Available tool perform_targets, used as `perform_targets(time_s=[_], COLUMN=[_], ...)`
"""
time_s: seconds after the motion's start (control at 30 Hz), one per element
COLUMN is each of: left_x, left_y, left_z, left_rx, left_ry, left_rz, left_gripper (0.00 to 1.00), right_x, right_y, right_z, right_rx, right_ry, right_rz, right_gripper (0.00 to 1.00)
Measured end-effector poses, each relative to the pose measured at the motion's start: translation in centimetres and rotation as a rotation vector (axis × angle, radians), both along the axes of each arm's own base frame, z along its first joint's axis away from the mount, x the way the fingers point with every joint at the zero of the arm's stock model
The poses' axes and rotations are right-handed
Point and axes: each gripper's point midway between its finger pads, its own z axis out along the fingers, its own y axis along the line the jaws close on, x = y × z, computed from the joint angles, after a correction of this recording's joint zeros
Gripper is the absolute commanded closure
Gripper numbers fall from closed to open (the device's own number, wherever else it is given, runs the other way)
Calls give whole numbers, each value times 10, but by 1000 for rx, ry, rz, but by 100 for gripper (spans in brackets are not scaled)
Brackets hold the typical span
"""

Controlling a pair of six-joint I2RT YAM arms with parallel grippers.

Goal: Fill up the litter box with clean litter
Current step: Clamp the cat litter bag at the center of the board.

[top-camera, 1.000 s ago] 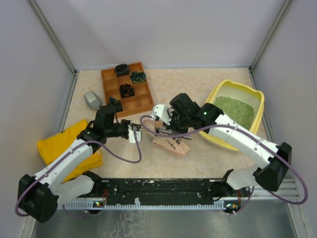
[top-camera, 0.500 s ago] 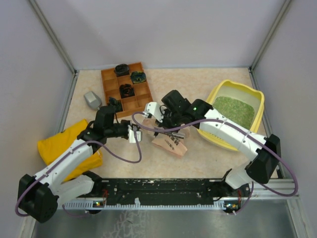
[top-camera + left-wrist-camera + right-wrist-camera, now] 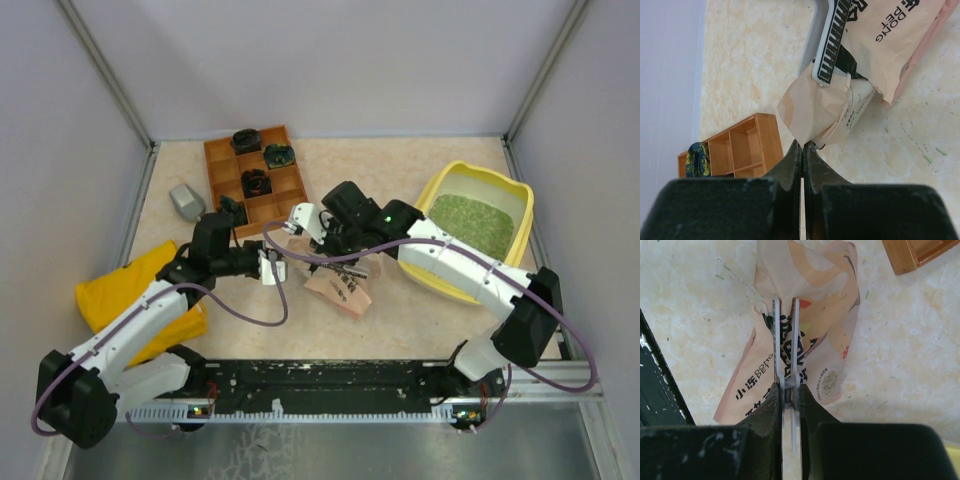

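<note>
Top external — litter box (image 3: 437,275) sits at 2 o'clock on the table, clean litter (image 3: 470,222) inside it. Pink pouch (image 3: 342,290) lies mid-table, at the box's 9 o'clock. Right gripper (image 3: 786,330) is clamped on the pouch's top, left gripper (image 3: 802,147) pinches its crumpled corner — both jaws closed.

Bright, even light; soft shadows

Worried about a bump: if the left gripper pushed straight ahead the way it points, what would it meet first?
The crumpled end of the pouch, right in front of the shut left gripper; the tips may even touch it, depth is unclear. The right gripper clamps the same pouch just beyond.
</note>
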Motion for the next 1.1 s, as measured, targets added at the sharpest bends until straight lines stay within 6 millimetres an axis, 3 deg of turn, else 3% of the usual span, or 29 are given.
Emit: perform_targets(time_s=[0.23,0.47,0.6,0.77,1.1], left_x=[7,13,14,12,10], left_y=[-2,-12,-17,-16,-14], left_z=[6,36,51,50,46], left_rx=[-21,-81,-111,-107,-94], left_ry=[54,96,109,121,132], left_rz=[50,77,78,82,80], left_gripper=[100,100,100,100,100], right_x=[-6,-45,-57,-53,-45], right_y=[-20,-83,-106,-127,-137], right_z=[14,49,41,19,16], right_rx=[-15,33,-8,-93,-107], right_ry=[-14,-28,2,58,58], right_rz=[-93,-238,-297,-370,-392], right_gripper=[100,100,100,100,100])
